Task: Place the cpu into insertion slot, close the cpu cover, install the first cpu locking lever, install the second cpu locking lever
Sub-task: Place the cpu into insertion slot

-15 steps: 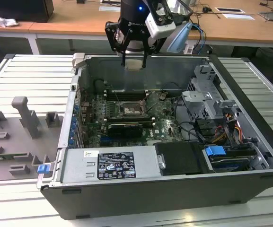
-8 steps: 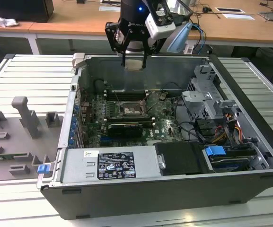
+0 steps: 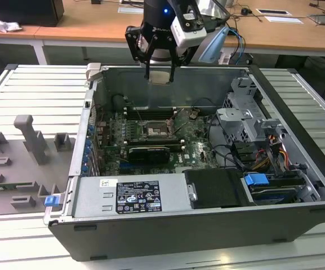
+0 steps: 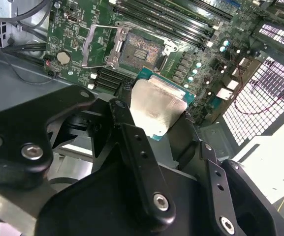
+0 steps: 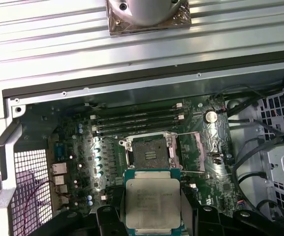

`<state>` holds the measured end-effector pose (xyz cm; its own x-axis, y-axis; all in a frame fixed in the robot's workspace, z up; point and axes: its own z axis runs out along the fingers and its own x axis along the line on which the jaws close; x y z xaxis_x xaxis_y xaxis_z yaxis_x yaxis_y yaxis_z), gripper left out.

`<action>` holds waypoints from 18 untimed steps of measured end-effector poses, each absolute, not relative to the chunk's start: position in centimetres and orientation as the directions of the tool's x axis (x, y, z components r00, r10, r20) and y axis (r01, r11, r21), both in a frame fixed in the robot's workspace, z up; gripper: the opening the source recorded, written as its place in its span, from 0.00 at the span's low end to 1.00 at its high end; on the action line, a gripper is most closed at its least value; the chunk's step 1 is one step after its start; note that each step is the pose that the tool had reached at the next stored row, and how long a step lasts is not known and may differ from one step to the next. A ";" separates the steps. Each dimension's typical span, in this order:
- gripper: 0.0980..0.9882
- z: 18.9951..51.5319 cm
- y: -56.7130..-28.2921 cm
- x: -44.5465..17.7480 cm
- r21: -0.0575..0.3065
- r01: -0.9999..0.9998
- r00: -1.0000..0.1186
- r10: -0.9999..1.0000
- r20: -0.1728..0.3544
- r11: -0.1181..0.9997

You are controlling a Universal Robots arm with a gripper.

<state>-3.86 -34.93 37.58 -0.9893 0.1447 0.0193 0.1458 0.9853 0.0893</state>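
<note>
Setting: an open computer case [image 3: 207, 230] lies on its side on a slatted metal table [image 3: 32, 90], with the green motherboard [image 5: 78, 147] facing up inside.

Gripper: in the exterior view the black gripper [image 3: 161, 72] hangs above the far wall of the case, well above the board.

Grip: its two fingers are clamped on opposite edges of the cpu [image 4: 159, 105], so the claw is closed on the chip with the pale metal top in plain sight.

Cpu position: in the air, not yet touching anything. In the first wrist view it sits just short of the insertion slot [image 5: 149, 153] and is not centred over it.

Insertion slot: bare, its dark contact field uncovered.

Cpu cover: the silver cpu cover [image 5: 193, 153] is swung open and lies beside the slot, clear of the opening.

Neighbours: long black memory slots [image 5: 137, 120] run along the slot's other side.

Progress: by my reading, the first step is under way and nothing is seated.

Risks: a tilted or off-centre descent could crush the slot's fine contacts. A chip turned the wrong way would not seat. A weak edge grip could let it slip. The fingers could strike the open cover or the slot's rim.
</note>
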 end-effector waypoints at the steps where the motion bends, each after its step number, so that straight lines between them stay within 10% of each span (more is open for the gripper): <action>1: 0.50 37.6 -34.9 -3.9 0.089 0.149 -0.989 0.148 0.019 0.985; 18: 0.50 37.5 -34.9 -3.9 0.089 0.229 -0.973 0.228 0.019 0.969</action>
<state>-3.86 -34.93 37.51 -0.9734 0.2284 0.0193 0.2292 0.9693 0.0893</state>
